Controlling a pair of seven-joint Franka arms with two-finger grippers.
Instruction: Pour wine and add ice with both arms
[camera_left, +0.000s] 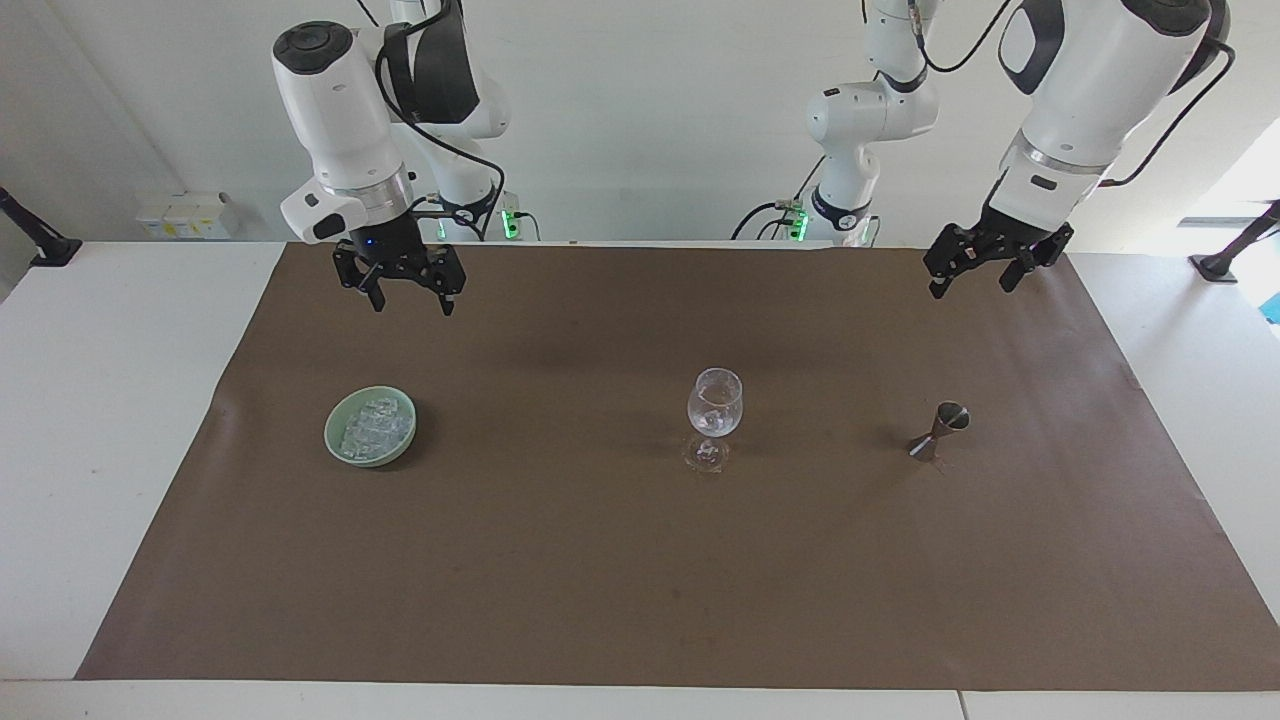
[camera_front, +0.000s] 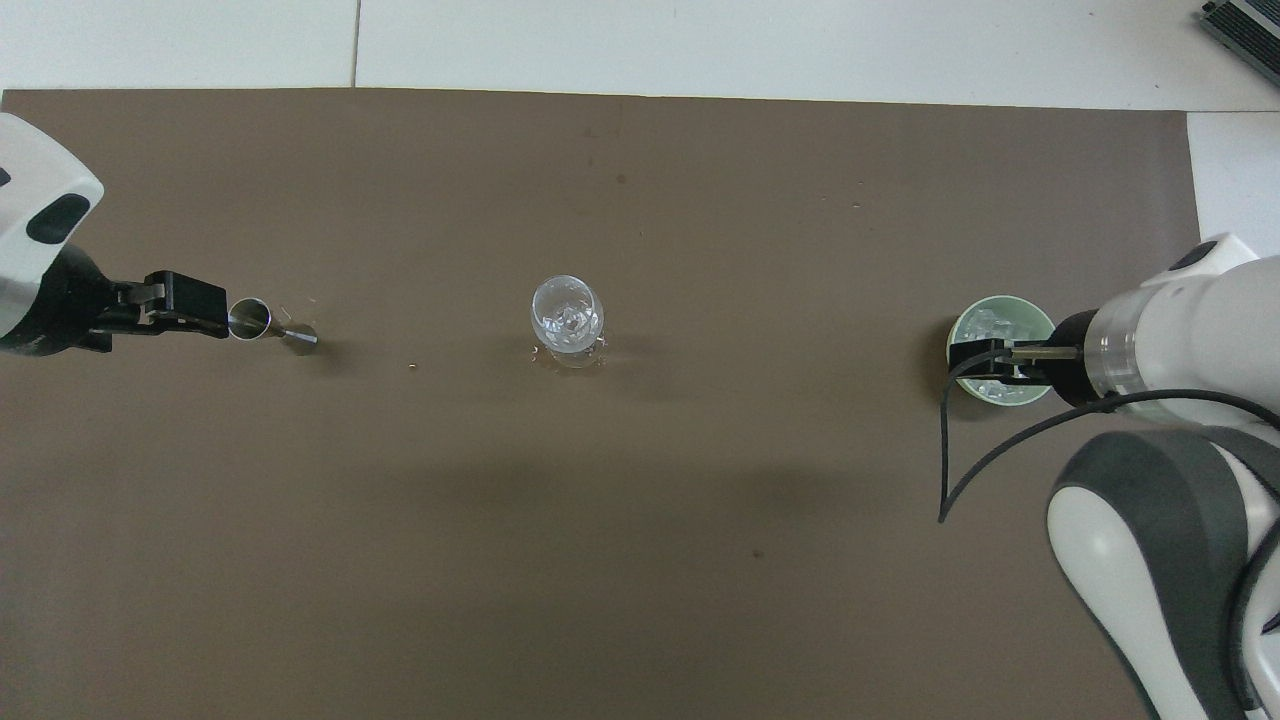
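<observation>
A clear stemmed wine glass (camera_left: 714, 405) stands mid-mat, with something small and glinting in its bowl; it also shows in the overhead view (camera_front: 567, 312). A green bowl (camera_left: 332, 440) holds the ice (camera_left: 376, 422), several clear cubes, toward the right arm's end. In the overhead view the bowl (camera_front: 1000, 312) and ice (camera_front: 992, 327) lie partly under the right hand. A metal jigger (camera_left: 940, 430) (camera_front: 262, 322) stands toward the left arm's end. My right gripper (camera_left: 410, 300) (camera_front: 978, 362) is open and empty, raised over the bowl. My left gripper (camera_left: 968, 280) (camera_front: 195, 305) is open and empty, raised by the jigger.
A brown mat (camera_left: 600, 560) (camera_front: 600, 550) covers most of the white table (camera_left: 100, 400). Small wet spots lie on the mat around the glass's foot (camera_left: 703, 456).
</observation>
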